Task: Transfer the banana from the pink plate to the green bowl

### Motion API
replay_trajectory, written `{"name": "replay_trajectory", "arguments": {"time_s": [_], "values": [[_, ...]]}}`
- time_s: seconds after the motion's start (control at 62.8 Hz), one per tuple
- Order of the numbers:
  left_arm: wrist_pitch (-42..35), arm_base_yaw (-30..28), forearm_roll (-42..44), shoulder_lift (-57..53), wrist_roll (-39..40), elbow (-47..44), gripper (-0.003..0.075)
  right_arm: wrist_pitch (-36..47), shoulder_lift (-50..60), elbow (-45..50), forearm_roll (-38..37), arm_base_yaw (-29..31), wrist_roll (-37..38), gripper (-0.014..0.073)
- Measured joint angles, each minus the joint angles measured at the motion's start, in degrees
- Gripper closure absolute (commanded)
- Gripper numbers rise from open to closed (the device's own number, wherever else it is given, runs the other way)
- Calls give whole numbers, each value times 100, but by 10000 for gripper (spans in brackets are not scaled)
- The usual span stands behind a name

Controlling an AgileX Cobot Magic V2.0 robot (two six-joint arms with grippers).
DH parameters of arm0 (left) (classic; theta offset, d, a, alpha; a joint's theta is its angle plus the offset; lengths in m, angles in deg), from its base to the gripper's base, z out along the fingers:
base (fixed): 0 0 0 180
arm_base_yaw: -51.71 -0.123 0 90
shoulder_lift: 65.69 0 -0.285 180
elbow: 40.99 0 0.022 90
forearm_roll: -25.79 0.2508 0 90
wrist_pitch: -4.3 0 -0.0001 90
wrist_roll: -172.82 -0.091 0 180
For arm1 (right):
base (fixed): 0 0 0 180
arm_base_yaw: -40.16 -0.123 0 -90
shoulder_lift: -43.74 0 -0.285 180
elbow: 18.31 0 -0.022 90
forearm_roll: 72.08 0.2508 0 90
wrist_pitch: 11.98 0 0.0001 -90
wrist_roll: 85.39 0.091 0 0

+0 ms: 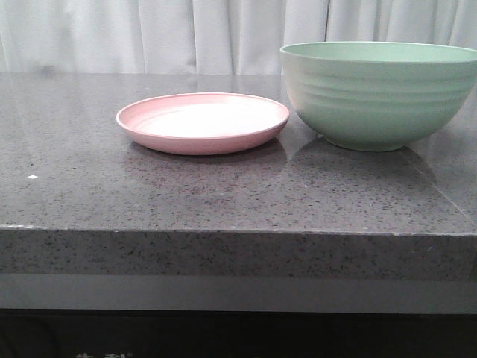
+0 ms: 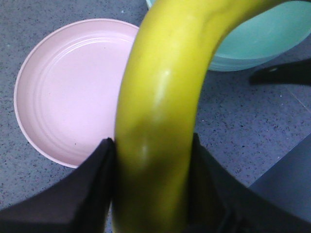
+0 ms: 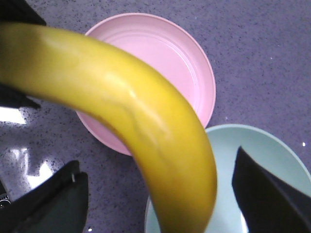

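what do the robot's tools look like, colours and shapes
Only the fingers show, in the wrist views. The left tool has matte black fingers, broad and wedge-shaped. The right tool has the same black fingers, tapering to angular points. No cables, markings or arm links are visible; the front view shows neither arm.

On the counter [image 1: 112, 194] we see the pink plate [image 1: 203, 122] left of the green bowl [image 1: 381, 93], seemingly just apart. The banana [image 2: 155, 131] hangs above both.
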Motion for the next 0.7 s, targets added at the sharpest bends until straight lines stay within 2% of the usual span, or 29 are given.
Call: {"name": "replay_trajectory", "arguments": {"time_s": [0.112, 0.271, 0.446, 0.574, 0.701], "values": [[0, 0, 0, 0, 0, 0, 729, -118, -246, -212, 0, -60, -36, 75], [42, 0, 0, 0, 0, -21, 729, -140, -346, -278, -76, -65, -50, 275], [42, 0, 36, 0, -83, -19, 729, -241, -346, -287, -156, -65, -171, 453], [42, 0, 36, 0, -94, -19, 729, -241, -346, -287, -156, -65, -186, 540], [42, 0, 36, 0, -94, -19, 726, -241, -346, -287, -156, -65, -186, 578]]}}
